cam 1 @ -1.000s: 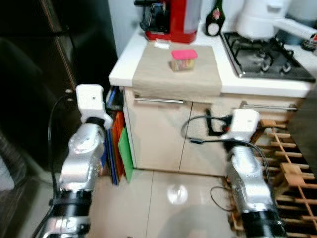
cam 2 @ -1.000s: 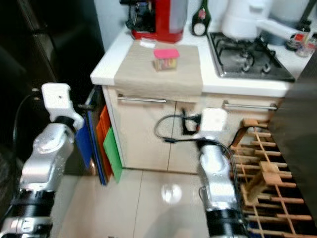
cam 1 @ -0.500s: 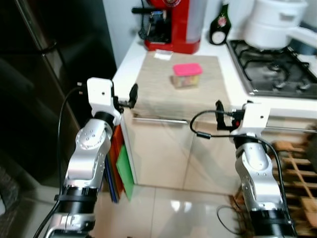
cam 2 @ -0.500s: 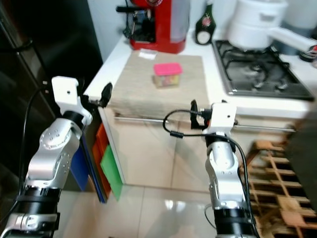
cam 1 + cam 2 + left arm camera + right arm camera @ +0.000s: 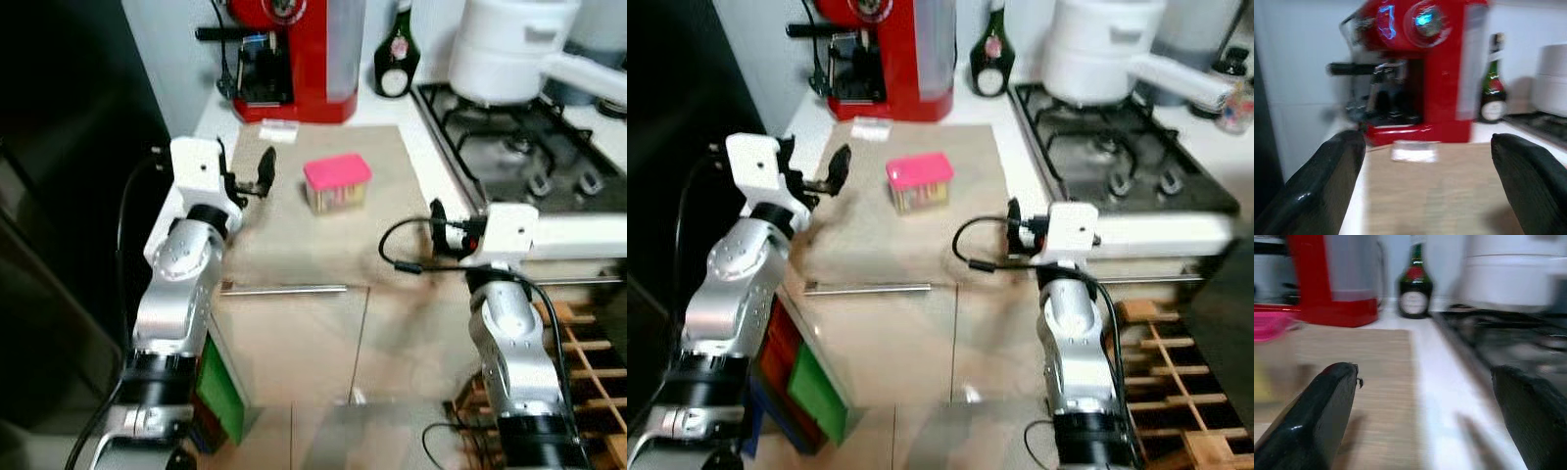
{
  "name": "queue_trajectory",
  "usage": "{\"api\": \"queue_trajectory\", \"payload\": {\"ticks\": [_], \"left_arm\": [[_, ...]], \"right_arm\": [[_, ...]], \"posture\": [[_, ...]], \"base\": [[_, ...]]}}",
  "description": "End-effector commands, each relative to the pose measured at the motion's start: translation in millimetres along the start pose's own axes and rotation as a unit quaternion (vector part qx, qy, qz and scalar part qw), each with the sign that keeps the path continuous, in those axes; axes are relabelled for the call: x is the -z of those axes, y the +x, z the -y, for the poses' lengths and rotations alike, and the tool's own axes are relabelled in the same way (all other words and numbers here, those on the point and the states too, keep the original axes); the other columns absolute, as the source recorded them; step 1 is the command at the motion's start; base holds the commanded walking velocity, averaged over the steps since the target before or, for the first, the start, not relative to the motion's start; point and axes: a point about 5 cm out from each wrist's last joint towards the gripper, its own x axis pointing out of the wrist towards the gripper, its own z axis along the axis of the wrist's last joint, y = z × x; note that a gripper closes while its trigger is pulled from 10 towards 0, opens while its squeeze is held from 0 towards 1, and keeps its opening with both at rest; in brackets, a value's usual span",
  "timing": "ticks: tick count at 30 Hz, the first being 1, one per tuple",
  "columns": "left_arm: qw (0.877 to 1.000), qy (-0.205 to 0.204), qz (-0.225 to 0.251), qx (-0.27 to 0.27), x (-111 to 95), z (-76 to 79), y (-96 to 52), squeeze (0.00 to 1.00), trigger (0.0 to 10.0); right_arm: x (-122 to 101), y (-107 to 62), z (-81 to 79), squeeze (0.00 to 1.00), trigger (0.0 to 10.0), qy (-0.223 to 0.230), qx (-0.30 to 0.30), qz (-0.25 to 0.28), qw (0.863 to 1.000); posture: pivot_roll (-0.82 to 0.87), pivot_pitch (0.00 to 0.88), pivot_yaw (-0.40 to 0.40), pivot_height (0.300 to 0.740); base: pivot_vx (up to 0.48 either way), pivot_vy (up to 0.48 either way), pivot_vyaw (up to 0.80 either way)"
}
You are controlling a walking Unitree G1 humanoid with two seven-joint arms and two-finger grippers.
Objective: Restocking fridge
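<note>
a small clear container (image 5: 337, 184) with a bright pink lid sits on a beige mat (image 5: 323, 225) on the white countertop (image 5: 1014, 147); something yellowish shows through its walls, too blurred to name. it stands near the middle of the mat, with a red coffee machine (image 5: 289, 54) at its 12 o'clock and a small white packet (image 5: 278, 130) at about 11.

the left gripper (image 5: 250, 174) is raised over the mat's left edge, at the container's 9 o'clock and apart from it. its fingers (image 5: 1327, 186) are spread wide with nothing between them, pointing toward the coffee machine and the packet.

the right gripper (image 5: 446, 227) hovers over the counter's front edge at the container's 4 o'clock, forearm rising from below. its fingers (image 5: 1317, 416) are also wide apart and hold nothing; they point across the mat toward a dark green bottle (image 5: 1414, 286), with a gas hob (image 5: 1107, 147) and a white pot (image 5: 1097, 49) at their 2 o'clock.

the container is a pink blur at the edge of the right wrist view. both wrist views are soft.
</note>
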Motion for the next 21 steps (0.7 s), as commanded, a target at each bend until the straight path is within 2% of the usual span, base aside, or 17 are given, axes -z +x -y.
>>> {"api": "queue_trajectory", "payload": {"ticks": [1,6,7,9,10,11,15,19,20,21], "left_arm": [[1.0,-0.008,-0.006,0.014,-2,-7.4,6.3,0.0,10.0],[0.996,-0.014,-0.025,0.08,-4,-10.8,16.8,0.0,10.0],[0.994,-0.02,-0.028,0.109,-4,-8.5,19.2,0.0,10.0],[0.994,-0.02,-0.028,0.109,-4,-8.5,19.2,0.0,10.0],[0.986,-0.023,-0.031,0.162,-6,-4.1,22.9,0.0,10.0],[0.986,-0.023,-0.031,0.162,-6,-4.1,22.9,0.0,10.0],[0.966,-0.017,-0.047,0.255,-6,2.3,28.9,0.0,10.0],[0.957,-0.016,-0.059,0.284,-3,4.5,30.0,0.0,10.0],[0.948,-0.013,-0.068,0.311,0,7.9,29.5,0.0,10.0],[0.948,-0.013,-0.068,0.311,0,7.9,29.5,0.0,10.0]], "right_arm": [[-10,-0.5,1.2,0.0,10.0,-0.013,-0.004,0.02,1.0],[-13,-6.6,9.4,0.0,10.0,-0.021,-0.005,0.021,1.0],[-12,-8.0,11.9,0.0,10.0,-0.023,-0.002,0.017,1.0],[-12,-8.0,11.9,0.0,10.0,-0.023,-0.002,0.017,1.0],[-10,-10.3,14.4,0.0,10.0,-0.023,0.003,0.013,1.0],[-10,-10.3,14.4,0.0,10.0,-0.023,0.003,0.013,1.0],[-10,-15.7,14.6,0.0,10.0,-0.021,0.008,0.011,1.0],[-11,-18.2,15.3,0.0,10.0,-0.02,0.009,0.009,1.0],[-12,-19.9,16.4,0.0,10.0,-0.019,0.007,0.01,1.0],[-12,-19.9,16.4,0.0,10.0,-0.019,0.007,0.01,1.0]], "posture": [[-0.1,0.0,0.049,0.74],[-0.1,0.0,0.053,0.74],[-0.11,0.0,0.058,0.74],[-0.11,0.0,0.058,0.74],[-0.12,0.0,0.069,0.74],[-0.12,0.0,0.069,0.74],[-0.14,0.0,0.079,0.74],[-0.14,0.0,0.082,0.74],[-0.15,0.0,0.087,0.74],[-0.15,0.0,0.087,0.74]], "base": [[0.0,0.0,0.0],[0.0,0.0,0.0],[0.0,0.0,0.0],[0.0,0.0,0.0],[0.0,0.0,0.0],[0.0,0.0,0.0],[0.0,0.0,0.0],[0.0,0.0,0.0],[0.0,0.0,0.0],[0.0,0.0,0.0]]}}
